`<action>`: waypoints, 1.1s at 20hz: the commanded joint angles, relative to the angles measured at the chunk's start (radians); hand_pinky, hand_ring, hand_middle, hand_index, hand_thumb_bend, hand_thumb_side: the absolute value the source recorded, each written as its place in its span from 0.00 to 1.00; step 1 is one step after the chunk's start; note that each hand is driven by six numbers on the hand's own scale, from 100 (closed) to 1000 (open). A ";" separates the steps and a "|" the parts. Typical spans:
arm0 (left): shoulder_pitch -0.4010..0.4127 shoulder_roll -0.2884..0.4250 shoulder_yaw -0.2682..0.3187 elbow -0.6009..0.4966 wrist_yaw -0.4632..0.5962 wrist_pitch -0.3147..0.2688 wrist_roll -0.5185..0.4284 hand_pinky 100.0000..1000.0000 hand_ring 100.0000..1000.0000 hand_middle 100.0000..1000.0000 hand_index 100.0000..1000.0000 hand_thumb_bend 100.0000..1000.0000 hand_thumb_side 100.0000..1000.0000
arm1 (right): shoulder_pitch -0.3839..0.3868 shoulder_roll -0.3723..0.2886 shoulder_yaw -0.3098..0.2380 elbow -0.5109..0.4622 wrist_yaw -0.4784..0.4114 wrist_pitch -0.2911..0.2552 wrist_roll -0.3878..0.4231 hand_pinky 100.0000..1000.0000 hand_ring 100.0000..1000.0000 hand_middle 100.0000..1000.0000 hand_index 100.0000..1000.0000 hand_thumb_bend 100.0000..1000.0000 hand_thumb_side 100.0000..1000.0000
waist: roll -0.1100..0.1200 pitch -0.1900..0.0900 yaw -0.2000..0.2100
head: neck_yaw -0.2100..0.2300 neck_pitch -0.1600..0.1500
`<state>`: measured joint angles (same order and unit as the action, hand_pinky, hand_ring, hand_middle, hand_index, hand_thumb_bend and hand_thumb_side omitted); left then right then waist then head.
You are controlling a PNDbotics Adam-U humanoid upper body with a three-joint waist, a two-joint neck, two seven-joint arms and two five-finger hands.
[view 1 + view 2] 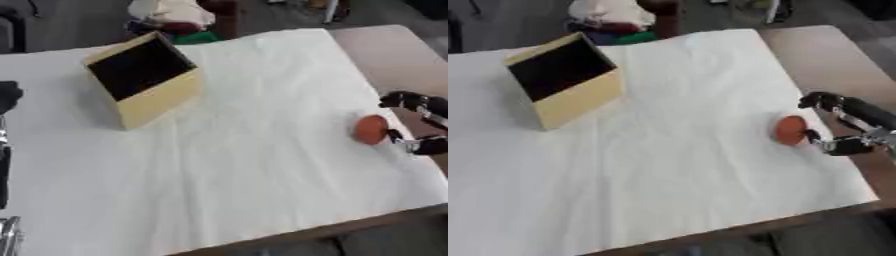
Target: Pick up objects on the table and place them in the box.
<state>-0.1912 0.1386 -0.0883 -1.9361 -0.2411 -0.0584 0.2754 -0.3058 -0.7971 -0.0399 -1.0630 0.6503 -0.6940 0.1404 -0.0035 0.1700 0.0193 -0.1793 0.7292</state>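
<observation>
A small round orange object [790, 130] lies on the white cloth near the table's right side. My right hand [848, 124] sits just to its right, open, fingers spread above and thumb below, reaching toward the object without closing round it. The tan box [147, 77] with a dark inside stands tilted at the far left, its opening facing up and toward me. My left hand [7, 95] shows only as a dark shape at the left edge of the left eye view.
The white cloth [245, 165] covers most of the table; bare brown table [398, 55] shows along the right. Coloured clutter [179, 20] lies beyond the far edge behind the box. The table's front edge runs across the lower right.
</observation>
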 commanded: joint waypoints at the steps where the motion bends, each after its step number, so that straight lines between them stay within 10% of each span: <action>1: -0.007 0.004 -0.003 -0.016 0.001 -0.002 -0.004 0.81 0.71 0.64 0.87 0.00 0.78 | -0.014 -0.042 0.001 0.013 0.028 -0.006 0.004 0.87 1.00 0.90 0.90 0.00 0.16 | -0.004 -0.011 0.002 | -0.004 0.006; 13: -0.011 0.004 -0.005 -0.016 0.001 -0.002 -0.006 0.81 0.71 0.64 0.87 0.00 0.78 | -0.028 -0.028 0.019 0.027 0.059 -0.043 0.029 0.87 1.00 0.90 0.87 0.00 0.17 | -0.006 -0.006 0.010 | -0.006 0.008; 22: -0.013 0.005 -0.005 -0.016 0.001 -0.003 -0.006 0.81 0.71 0.64 0.87 0.00 0.78 | -0.033 -0.024 0.010 -0.013 0.016 -0.072 -0.092 0.83 1.00 0.80 0.50 0.00 0.12 | -0.009 -0.007 0.012 | -0.005 0.009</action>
<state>-0.1934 0.1386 -0.0936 -1.9361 -0.2409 -0.0587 0.2712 -0.3262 -0.7936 -0.0182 -1.0540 0.6809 -0.7646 0.0762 -0.0081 0.1732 0.0315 -0.1837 0.7305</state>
